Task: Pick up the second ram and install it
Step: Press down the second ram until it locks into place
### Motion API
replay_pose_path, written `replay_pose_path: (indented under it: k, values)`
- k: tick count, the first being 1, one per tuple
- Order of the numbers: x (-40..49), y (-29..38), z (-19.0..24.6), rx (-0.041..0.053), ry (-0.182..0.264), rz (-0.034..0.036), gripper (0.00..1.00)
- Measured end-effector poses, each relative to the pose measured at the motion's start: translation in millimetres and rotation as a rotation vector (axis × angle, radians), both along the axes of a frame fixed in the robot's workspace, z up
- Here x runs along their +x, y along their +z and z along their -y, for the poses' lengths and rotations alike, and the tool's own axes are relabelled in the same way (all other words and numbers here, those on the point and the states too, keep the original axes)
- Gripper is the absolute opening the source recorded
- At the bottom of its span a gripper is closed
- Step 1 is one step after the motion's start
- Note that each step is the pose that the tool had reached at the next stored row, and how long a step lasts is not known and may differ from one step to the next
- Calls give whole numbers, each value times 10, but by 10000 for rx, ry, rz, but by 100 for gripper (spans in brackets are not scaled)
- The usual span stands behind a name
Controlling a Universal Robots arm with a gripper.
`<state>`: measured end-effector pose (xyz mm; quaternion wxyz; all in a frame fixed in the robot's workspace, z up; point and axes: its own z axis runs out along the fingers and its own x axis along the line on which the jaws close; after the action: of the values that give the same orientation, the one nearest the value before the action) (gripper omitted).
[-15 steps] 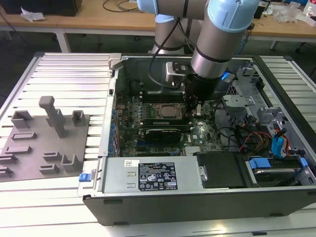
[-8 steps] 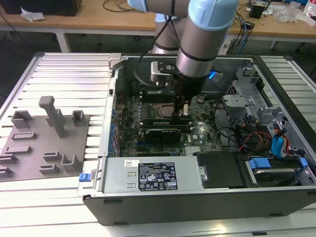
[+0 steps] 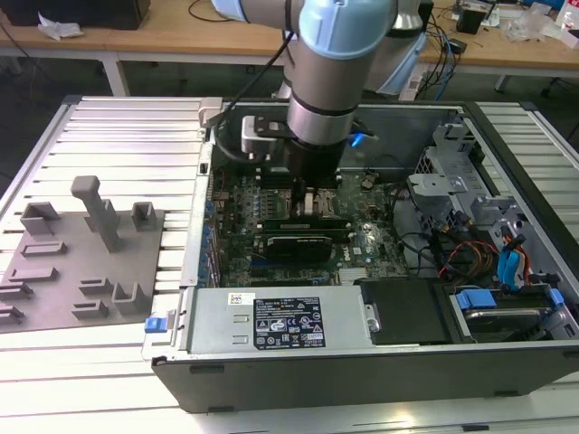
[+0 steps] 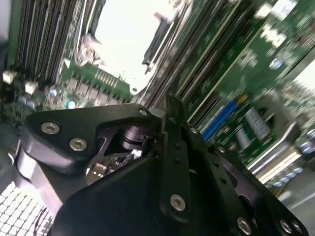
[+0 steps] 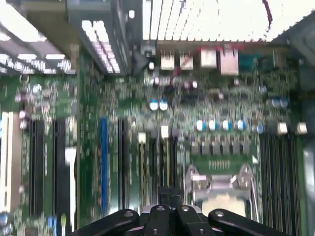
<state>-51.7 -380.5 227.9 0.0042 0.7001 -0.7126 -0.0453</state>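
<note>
In the exterior view my gripper (image 3: 312,206) reaches down into the open computer case (image 3: 271,362), just over the motherboard (image 3: 366,240). Its fingertips sit at the memory slots beside the processor socket (image 5: 216,184). In both wrist views the black fingers (image 5: 167,196) look pressed together, with the gripper (image 4: 170,105) pointing at the long dark slots (image 5: 157,157). Thin green strips (image 3: 280,220) lie along the slots by the fingertips. Whether one of them is the second ram, or whether it is between the fingers, I cannot tell.
A wider black card (image 3: 294,246) lies across the board just in front of the gripper. The power supply (image 3: 271,325) fills the case's near side, and drive bays with cables (image 3: 507,271) fill the exterior view's right. A grey fixture plate with blocks and posts (image 3: 81,262) lies outside, on the left.
</note>
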Motion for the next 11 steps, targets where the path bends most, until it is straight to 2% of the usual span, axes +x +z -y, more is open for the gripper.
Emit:
replay_pose_path:
  k: [1, 3, 5, 6, 10, 11]
  values:
    - [-35, -5, 0, -4, -1, -1, 11]
    - [-48, -7, 0, -2, -2, -3, 11]
    - [-38, 44, -1, 7, -1, 2, 11]
    - [0, 89, 0, 3, -2, 0, 11]
    - [154, 155, 0, 7, -1, -17, 11]
    - [190, 205, -3, 8, -1, -19, 11]
